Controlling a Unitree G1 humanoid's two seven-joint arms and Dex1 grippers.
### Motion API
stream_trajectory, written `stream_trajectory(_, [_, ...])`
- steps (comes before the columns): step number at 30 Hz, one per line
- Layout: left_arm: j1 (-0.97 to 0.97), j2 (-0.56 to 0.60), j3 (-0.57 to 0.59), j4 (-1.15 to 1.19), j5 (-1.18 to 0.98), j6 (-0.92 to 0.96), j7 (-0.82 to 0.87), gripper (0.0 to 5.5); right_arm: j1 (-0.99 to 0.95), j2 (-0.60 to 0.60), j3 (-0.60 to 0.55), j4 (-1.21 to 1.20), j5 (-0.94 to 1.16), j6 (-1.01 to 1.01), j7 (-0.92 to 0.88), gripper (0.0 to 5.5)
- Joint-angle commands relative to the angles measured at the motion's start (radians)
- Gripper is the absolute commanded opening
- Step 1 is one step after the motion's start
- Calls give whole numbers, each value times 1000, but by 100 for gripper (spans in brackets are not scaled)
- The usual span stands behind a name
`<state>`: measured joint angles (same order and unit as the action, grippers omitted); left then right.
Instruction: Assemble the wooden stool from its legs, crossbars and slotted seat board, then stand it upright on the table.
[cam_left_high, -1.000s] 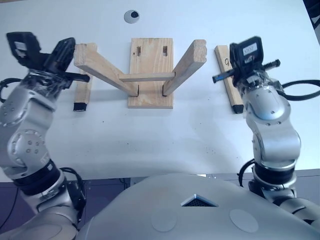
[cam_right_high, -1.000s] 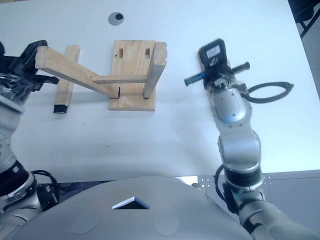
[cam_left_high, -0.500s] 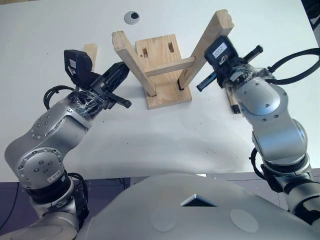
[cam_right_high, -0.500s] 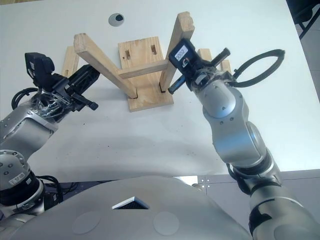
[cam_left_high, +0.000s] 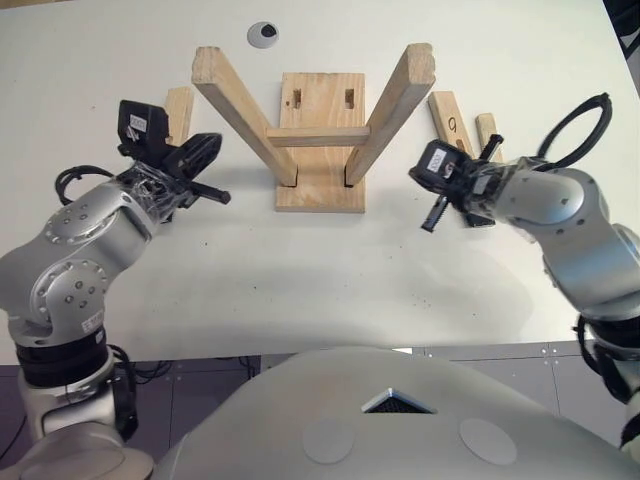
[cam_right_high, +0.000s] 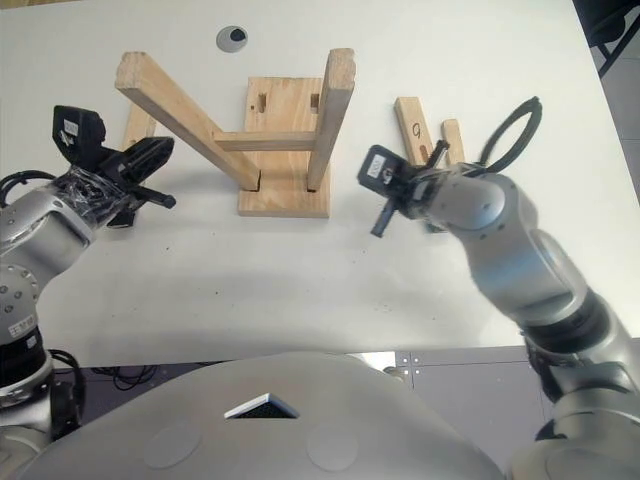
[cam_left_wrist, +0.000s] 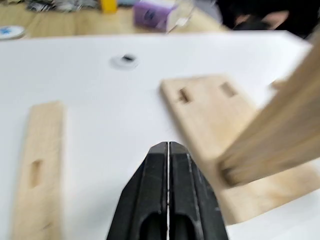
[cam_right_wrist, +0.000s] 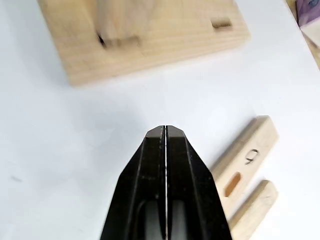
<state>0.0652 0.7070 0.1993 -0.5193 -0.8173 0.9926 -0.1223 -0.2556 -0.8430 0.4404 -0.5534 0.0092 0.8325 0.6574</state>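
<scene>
The slotted seat board (cam_left_high: 320, 185) lies flat on the white table. Two legs (cam_left_high: 238, 112) (cam_left_high: 392, 108) stand in its near slots, splayed outward and joined by a crossbar (cam_left_high: 318, 136). A loose leg (cam_left_high: 179, 102) lies left of the board. Another loose leg (cam_left_high: 448, 110) and a short bar (cam_left_high: 486, 128) lie to its right. My left gripper (cam_left_wrist: 168, 146) is shut and empty, hovering left of the board, near the left leg (cam_left_wrist: 280, 135). My right gripper (cam_right_wrist: 165, 129) is shut and empty, above bare table between the seat board (cam_right_wrist: 150, 45) and the loose leg (cam_right_wrist: 245, 155).
A grey grommet (cam_left_high: 264, 33) sits in the table behind the board. The far pair of slots (cam_left_high: 322, 98) in the board is unfilled. Bare table stretches from the board to the near edge (cam_left_high: 330, 345). Clutter stands beyond the far edge (cam_left_wrist: 150, 12).
Half a second ago the board sat skewed with both grippers close beside the legs. Now it lies square, and both grippers have drawn outward, away from the legs.
</scene>
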Motion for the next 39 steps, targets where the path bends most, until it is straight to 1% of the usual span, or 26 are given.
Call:
stream_trajectory(1, [15,90,-96,-18,-4,122,-110,0,-94,57,56,358,-122,-504,-20,4])
stream_trajectory(3, [-11,100,-113,-40,-39,166,-153,0,-164,139,67,516,-149,-685,-51,4])
stream_trajectory(5, [-46,91,-129,-41,-50,189,-176,0,-209,189,74,628,-171,-811,-74,4])
stream_trajectory(7, [-84,61,-165,-31,-46,197,-186,0,-256,233,97,751,-222,-963,-104,4])
stream_trajectory(9, [-115,17,-209,-13,-28,198,-186,0,-291,280,118,843,-249,-1099,-92,4])
stream_trajectory(11, [-143,-26,-249,12,-5,187,-189,0,-305,324,131,888,-246,-1188,-53,4])
stream_trajectory(13, [-177,-63,-275,50,24,167,-192,0,-297,340,145,905,-253,-1236,-12,4])
stream_trajectory(15, [-231,-83,-301,131,87,125,-196,0,-273,330,162,888,-273,-1255,37,4])
stream_trajectory(17, [-288,-68,-358,234,191,48,-226,0,-252,340,174,839,-253,-1240,93,4])
stream_trajectory(22, [-395,-79,-433,462,362,-110,-315,0,-304,483,213,842,-294,-1227,106,4])
stream_trajectory(24, [-385,-70,-421,485,398,-140,-335,0,-307,513,195,830,-288,-1202,109,4])
stream_trajectory(26, [-357,-50,-400,488,421,-162,-354,0,-299,492,155,822,-287,-1174,107,4])
stream_trajectory(28, [-308,-25,-339,442,396,-151,-385,0,-300,430,85,851,-288,-1144,88,4])
stream_trajectory(30, [-246,-10,-246,363,340,-124,-413,0,-326,372,19,931,-305,-1130,49,4])
stream_trajectory(31, [-223,-9,-212,329,318,-110,-421,0,-339,353,-1,971,-316,-1128,33,4])
stream_trajectory(33, [-204,-13,-180,290,299,-92,-427,0,-364,344,-19,1044,-333,-1134,6,4])
stream_trajectory(35, [-209,-40,-176,284,302,-84,-410,0,-396,387,-24,1115,-342,-1154,-33,4])
stream_trajectory(39, [-210,-123,-218,306,358,-62,-319,0,-446,553,10,1208,-343,-1230,-120,4])
